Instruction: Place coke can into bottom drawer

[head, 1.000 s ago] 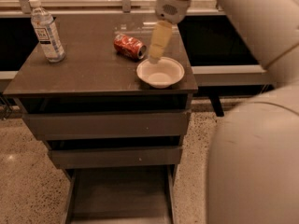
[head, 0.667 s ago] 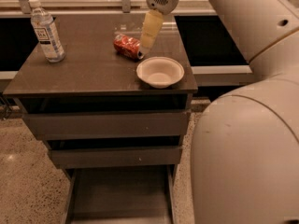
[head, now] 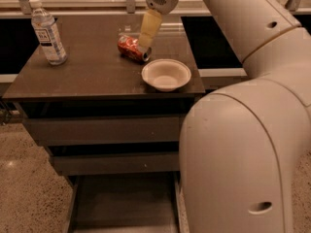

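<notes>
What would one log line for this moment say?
gripper: by right end of coke can | coke can: lying on cabinet top | bottom drawer: open

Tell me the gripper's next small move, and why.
Probably ease the gripper down onto the coke can to take hold of it. The can lies on its side on the cabinet top, just behind the white bowl, and the gripper sits right at its right end. The bottom drawer stands open below, with no can in it.
</notes>
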Robot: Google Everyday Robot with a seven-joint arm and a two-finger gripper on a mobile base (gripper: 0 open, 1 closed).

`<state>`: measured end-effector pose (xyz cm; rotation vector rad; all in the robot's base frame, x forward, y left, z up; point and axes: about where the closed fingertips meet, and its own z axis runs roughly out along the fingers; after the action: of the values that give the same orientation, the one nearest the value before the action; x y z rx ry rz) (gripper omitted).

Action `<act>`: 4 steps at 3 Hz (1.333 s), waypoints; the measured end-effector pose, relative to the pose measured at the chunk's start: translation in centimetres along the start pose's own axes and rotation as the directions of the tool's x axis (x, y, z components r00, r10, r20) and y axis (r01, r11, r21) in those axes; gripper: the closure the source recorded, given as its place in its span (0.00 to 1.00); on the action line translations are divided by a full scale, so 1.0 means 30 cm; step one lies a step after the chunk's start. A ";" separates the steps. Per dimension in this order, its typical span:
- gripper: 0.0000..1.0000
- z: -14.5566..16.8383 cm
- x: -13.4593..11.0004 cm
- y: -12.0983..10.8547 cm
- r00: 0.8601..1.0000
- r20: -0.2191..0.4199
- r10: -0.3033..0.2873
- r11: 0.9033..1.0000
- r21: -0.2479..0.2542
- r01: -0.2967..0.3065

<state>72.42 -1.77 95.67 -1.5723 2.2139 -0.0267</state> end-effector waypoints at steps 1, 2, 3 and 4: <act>0.00 0.110 -0.057 -0.073 0.996 -0.007 0.083 0.996 0.042 -0.083; 0.00 0.241 -0.086 -0.121 0.987 -0.014 0.162 0.985 0.052 -0.161; 0.00 0.357 -0.106 -0.128 0.976 -0.013 0.218 0.976 0.023 -0.218; 0.14 0.448 -0.118 -0.120 0.966 -0.008 0.257 0.966 -0.019 -0.257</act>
<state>81.29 3.17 85.51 -1.2835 2.4121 0.0679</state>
